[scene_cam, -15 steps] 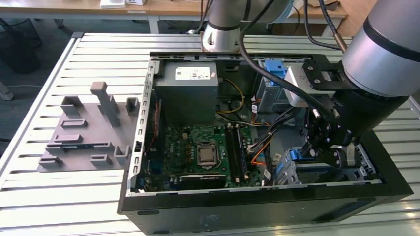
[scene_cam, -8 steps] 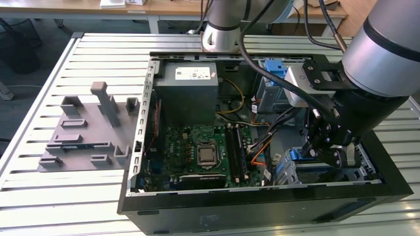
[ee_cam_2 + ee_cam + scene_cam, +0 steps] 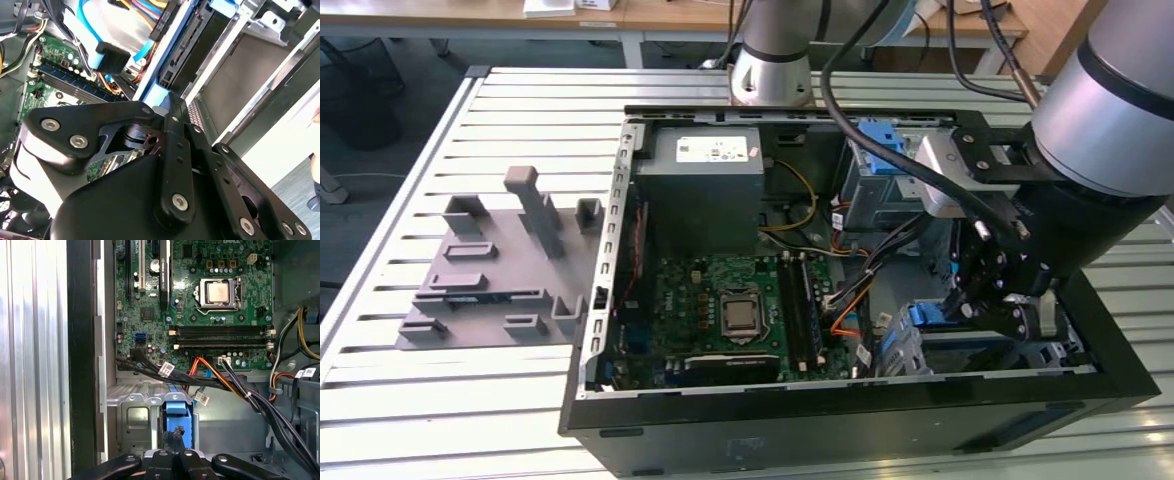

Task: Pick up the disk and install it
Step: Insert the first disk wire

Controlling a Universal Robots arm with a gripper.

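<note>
The disk (image 3: 931, 316) sits in the drive bay at the near corner of the open computer case, on the exterior view's right, with mostly its blue plastic rail showing. In the first wrist view the blue rail end (image 3: 178, 409) sits in the metal bay frame. The second wrist view shows the disk (image 3: 186, 47) edge-on, its blue rail running alongside. My gripper (image 3: 983, 305) reaches down into the case at that bay. Its black fingers are shut together, with the gripper (image 3: 176, 434) tip against the blue rail end. The gripper (image 3: 170, 109) touches the blue piece without clamping it.
A grey power supply (image 3: 707, 185) and the green motherboard (image 3: 734, 310) fill the case's middle. Black, orange and yellow cables (image 3: 220, 380) cross just above the bay. A second blue drive caddy (image 3: 887, 140) stands at the case's far side. The grey slotted fixture plate (image 3: 500, 270) lies on the slatted table at the exterior view's left.
</note>
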